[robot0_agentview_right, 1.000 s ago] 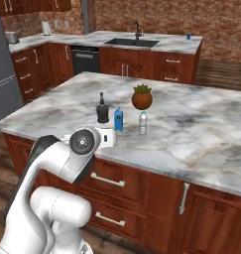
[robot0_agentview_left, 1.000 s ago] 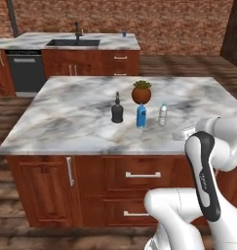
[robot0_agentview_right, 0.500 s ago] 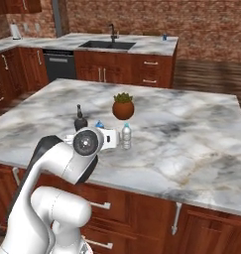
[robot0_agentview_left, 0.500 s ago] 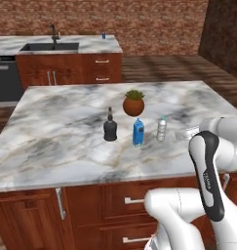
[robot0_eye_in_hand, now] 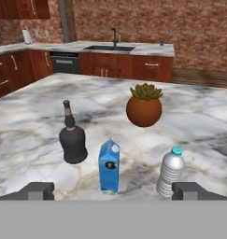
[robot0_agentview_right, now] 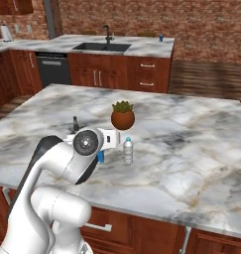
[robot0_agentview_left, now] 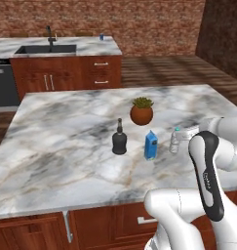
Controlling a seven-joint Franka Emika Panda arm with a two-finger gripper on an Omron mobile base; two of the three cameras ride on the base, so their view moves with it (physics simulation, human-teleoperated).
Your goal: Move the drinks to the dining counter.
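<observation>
Three drinks stand together on the marble island. A squat black bottle is on the left, a blue carton with a white top in the middle and a clear water bottle on the right. My gripper hovers open just in front of them, level with the carton, holding nothing. From the base these are the black bottle, carton and water bottle. A blue-and-white can stands on the far dining counter, right of its black sink.
A terracotta pot with a green plant stands right behind the drinks, also seen as the pot. The island has wide bare marble to the left. A wooden floor gap separates it from the dining counter with its faucet.
The base has driven and the whole scene has shifted: the island and its drinks now look closer and lower in the picture. The drinks have not moved on the island. My gripper stays open.
</observation>
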